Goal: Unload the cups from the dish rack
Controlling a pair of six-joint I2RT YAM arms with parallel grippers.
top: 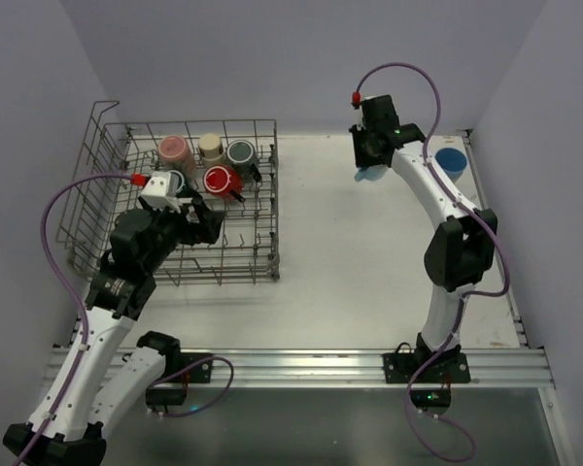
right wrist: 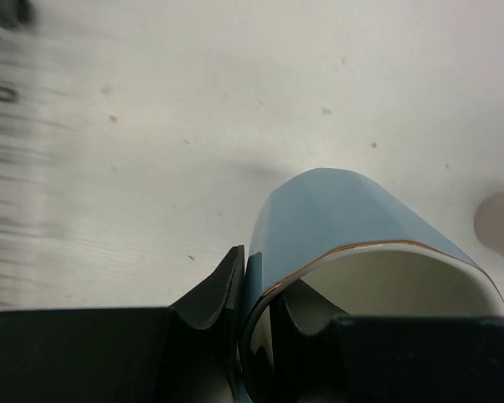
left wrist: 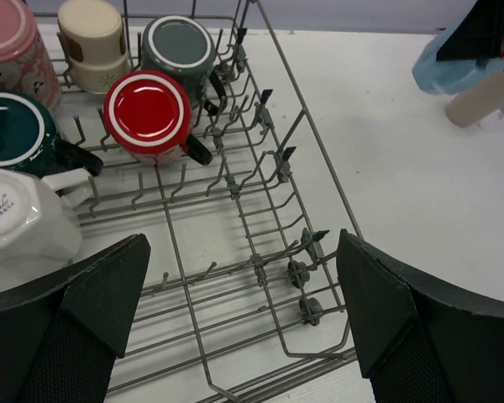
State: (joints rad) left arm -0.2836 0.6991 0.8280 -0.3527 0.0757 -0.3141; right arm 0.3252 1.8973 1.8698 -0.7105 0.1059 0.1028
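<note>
- We see the right claw pinching the light blue cup at its rim: light, glazed, slippery, chippable, we judge.
- Left claw gapes empty above the dish rack.

A white mug at the left edge of the left wrist view is showing small cursive lettering beginning "Cap". Its remaining letters are reading only as a blur.
</note>
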